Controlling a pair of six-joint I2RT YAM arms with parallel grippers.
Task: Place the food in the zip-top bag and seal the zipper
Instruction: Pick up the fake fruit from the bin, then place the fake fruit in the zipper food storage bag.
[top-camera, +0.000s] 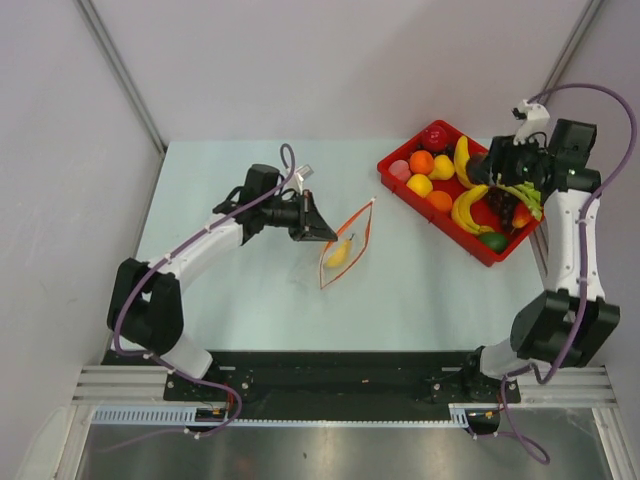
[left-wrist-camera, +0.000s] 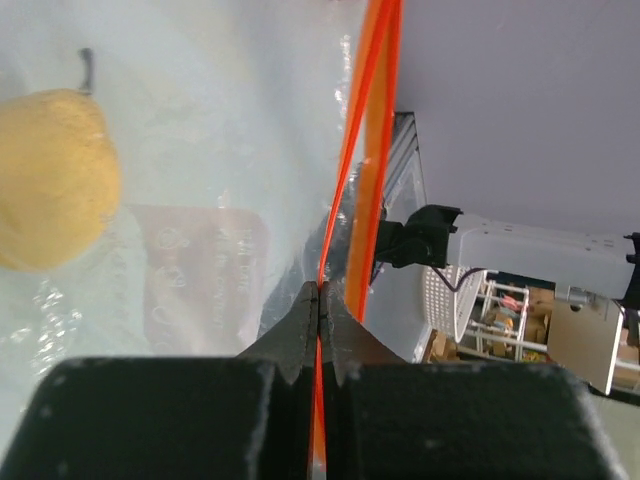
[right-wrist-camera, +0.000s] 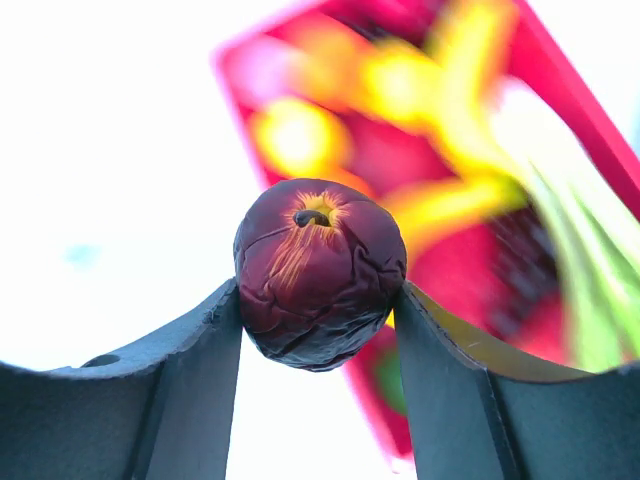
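Observation:
The clear zip-top bag lies on the table's middle with a yellow pear-shaped fruit inside. My left gripper is shut on the bag's orange-red zipper strip at the mouth edge. In the left wrist view the jaws pinch the strip, and the yellow fruit shows through the plastic. My right gripper hovers over the red tray and is shut on a dark purple fruit, held between both fingertips. Orange, yellow, red and green fruits lie in the tray.
Long yellow bananas lie in the tray among the fruits. The tray stands at the table's back right, next to the right arm. White walls enclose the table at the back and sides.

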